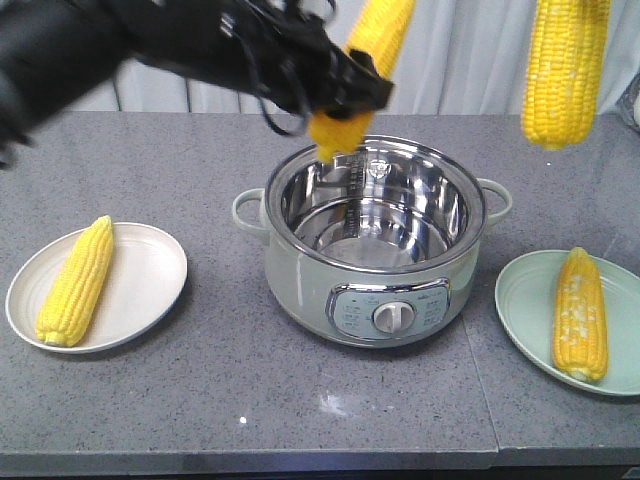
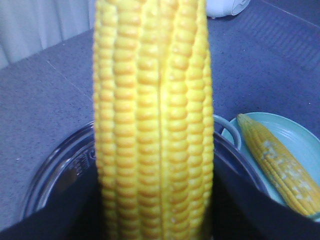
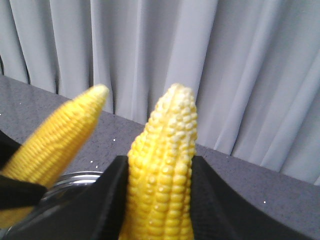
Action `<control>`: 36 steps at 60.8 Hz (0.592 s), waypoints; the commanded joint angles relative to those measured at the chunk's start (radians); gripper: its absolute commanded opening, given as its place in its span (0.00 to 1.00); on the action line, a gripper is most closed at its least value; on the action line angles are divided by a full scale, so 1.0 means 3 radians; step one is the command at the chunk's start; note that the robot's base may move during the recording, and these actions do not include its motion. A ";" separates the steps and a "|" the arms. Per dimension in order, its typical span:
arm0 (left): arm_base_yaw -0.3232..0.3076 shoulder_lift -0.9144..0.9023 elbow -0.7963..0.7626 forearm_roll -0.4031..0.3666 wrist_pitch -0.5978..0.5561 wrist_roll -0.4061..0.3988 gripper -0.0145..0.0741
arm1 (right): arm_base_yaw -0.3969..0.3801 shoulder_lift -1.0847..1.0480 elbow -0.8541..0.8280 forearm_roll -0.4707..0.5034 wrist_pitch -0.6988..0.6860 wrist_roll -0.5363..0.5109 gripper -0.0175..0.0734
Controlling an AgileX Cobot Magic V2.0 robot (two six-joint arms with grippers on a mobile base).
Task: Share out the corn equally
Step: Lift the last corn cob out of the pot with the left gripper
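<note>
The left claw (image 1: pixel 345 88) pinched one corn cob (image 1: pixel 378 35) over the pot (image 1: pixel 300 280). The right claw (image 3: pixel 160 200) pinched another cob (image 3: pixel 167 160). The white plate (image 1: pixel 150 275) and green plate (image 1: pixel 525 300) held one each.

A pale green electric pot (image 1: pixel 300 272) with a shiny steel bowl and a front dial stands open mid-worktop (image 1: pixel 220 385), between a white plate (image 1: pixel 150 275) at left and a green plate (image 1: pixel 525 300) at right, grey curtain (image 1: pixel 470 50) behind.
</note>
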 commanded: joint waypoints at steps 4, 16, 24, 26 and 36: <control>0.0083 -0.0571 -0.0109 0.0076 0.0108 -0.0173 0.15 | -0.0009 -0.0124 -0.0101 0.0131 -0.0042 0.0001 0.19; 0.0083 -0.0869 -0.0109 0.0302 0.0189 -0.0174 0.15 | -0.0009 -0.0124 -0.0101 0.0135 0.0131 -0.0003 0.19; 0.0083 -0.0942 -0.0109 0.0312 0.0371 -0.0174 0.15 | -0.0009 -0.0124 -0.0101 0.0128 0.0168 -0.0003 0.19; 0.0083 -0.0942 -0.0109 0.0312 0.0387 -0.0174 0.15 | -0.0009 -0.0124 -0.0101 0.0128 0.0168 -0.0003 0.19; 0.0083 -0.0934 -0.0109 0.0312 0.0418 -0.0174 0.16 | -0.0009 -0.0124 -0.0101 0.0128 0.0167 -0.0013 0.19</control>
